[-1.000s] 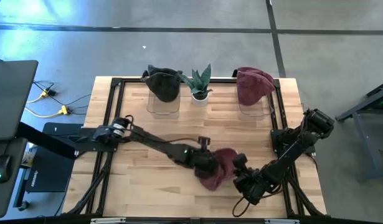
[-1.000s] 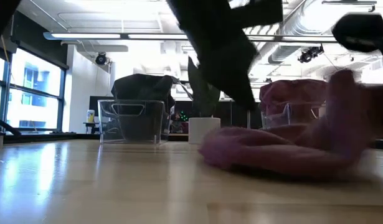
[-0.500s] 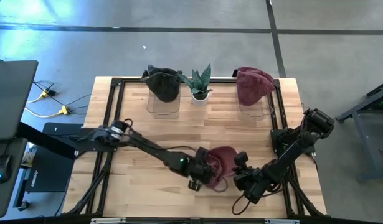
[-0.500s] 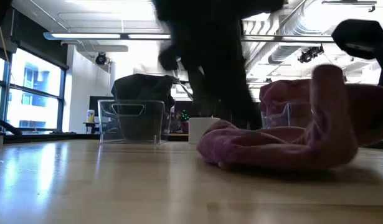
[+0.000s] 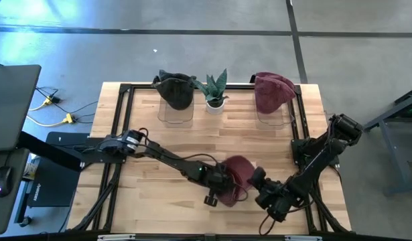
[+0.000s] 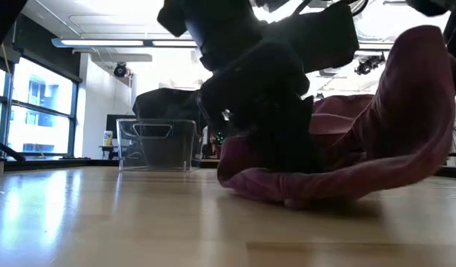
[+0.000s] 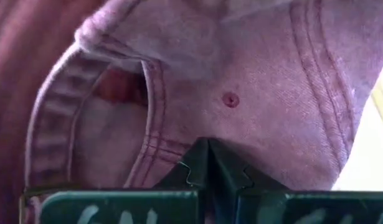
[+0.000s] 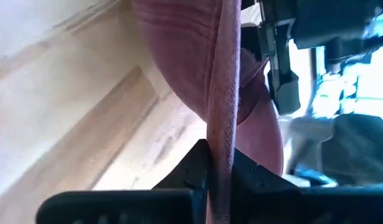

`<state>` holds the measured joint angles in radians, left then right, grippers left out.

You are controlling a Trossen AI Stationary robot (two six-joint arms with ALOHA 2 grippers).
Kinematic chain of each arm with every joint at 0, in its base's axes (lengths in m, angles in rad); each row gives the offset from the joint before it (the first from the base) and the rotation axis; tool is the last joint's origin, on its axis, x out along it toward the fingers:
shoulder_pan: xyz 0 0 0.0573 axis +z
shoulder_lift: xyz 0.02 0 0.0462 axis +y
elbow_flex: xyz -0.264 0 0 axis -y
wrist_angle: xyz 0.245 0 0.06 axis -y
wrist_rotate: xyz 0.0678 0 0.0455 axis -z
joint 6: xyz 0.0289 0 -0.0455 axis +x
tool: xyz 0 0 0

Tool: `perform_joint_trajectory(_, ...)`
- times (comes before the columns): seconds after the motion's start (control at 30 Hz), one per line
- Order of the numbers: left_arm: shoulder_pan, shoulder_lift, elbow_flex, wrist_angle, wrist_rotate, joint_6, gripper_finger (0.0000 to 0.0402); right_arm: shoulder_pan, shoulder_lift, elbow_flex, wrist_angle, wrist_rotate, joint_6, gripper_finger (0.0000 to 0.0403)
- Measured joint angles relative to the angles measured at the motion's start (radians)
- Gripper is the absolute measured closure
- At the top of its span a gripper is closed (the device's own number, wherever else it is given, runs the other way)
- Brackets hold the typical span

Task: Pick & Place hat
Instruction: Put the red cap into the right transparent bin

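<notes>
With both sets of jaws pinched tight on it, the maroon hat (image 5: 238, 175) sits between the two arms near the front edge of the desk (image 5: 159, 144). On the left wrist view, the left gripper (image 7: 208, 163) has its fingertips pressed together on the hat's stitched fabric beside a small eyelet. On the right wrist view, the right gripper (image 8: 217, 168) nips a thin edge of the hat, the cloth standing up between its closed fingers. From the low view the hat's one side is lifted high while its underside touches the wood, and the left arm's dark body blocks the middle of it. Farther back along the desk's far edge stand a clear bin holding a dark hat (image 5: 174, 89), a small potted plant (image 5: 214, 89), and another clear bin carrying a second maroon hat (image 5: 272, 91).
</notes>
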<state>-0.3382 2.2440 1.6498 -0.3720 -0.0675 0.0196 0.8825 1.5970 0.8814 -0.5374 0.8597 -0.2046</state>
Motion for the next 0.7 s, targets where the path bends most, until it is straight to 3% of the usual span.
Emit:
perform_joint_trajectory(0.2,-0.003,-0.031,0.082,-0.221,0.002,0.009,0.0396,0.004,0.000,0.001,0.002,0.014,-0.072,0.0392)
perform_joint_trajectory(0.4,-0.015,-0.063,0.177,-0.422,-0.032,0.060,0.0396,0.001,0.000,0.003,-0.032,-0.006,0.121,0.0393)
perform_joint_trajectory(0.6,-0.077,-0.065,0.274,-0.674,-0.290,0.026,0.0396,0.000,-0.003,-0.063,-0.021,-0.071,0.444,0.0397)
perform_joint_trajectory(0.7,-0.109,-0.071,0.275,-0.780,-0.404,-0.021,0.0396,0.005,-0.030,-0.138,0.082,-0.054,0.578,0.0396)
